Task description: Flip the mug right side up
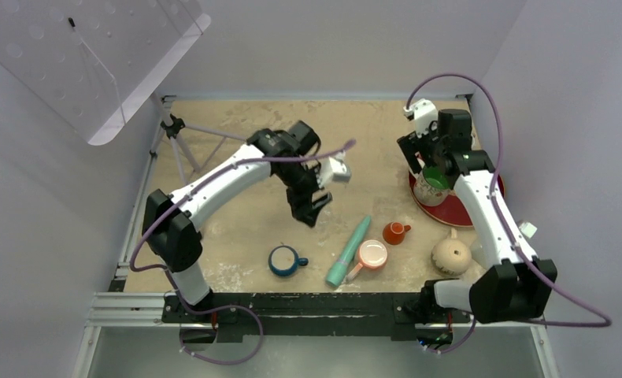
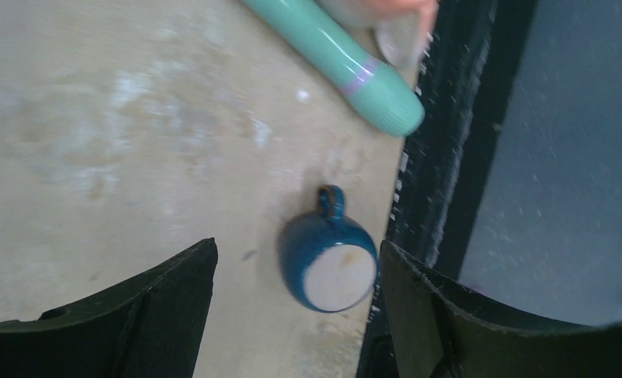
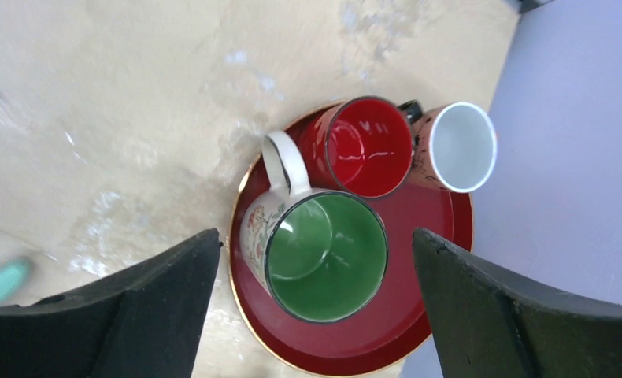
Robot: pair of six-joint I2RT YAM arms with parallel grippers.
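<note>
Mug (image 1: 451, 256) mouth down, axis vertical, small handle toward far side, left fingers (image 2: 119, 315) apart, right fingers (image 3: 135, 315) apart

The mug (image 1: 451, 256) sat toward the near right corner of the table (image 1: 245, 220), just beside the right arm's lower link. It was a beige dome with no opening showing. To its left stood a small orange cup (image 1: 394, 232), then a peach-lined mug (image 1: 371, 254) just beside a teal tube (image 1: 349, 250), and farther left a blue mug (image 1: 283, 260). The left gripper (image 1: 308, 209) hung over bare table beyond the blue mug, fingers apart. The right gripper (image 1: 422, 161) hovered over a green-lined mug (image 1: 432, 189) on a red tray (image 1: 457, 211). A tripod (image 1: 175, 134) stood at the far left.
</note>
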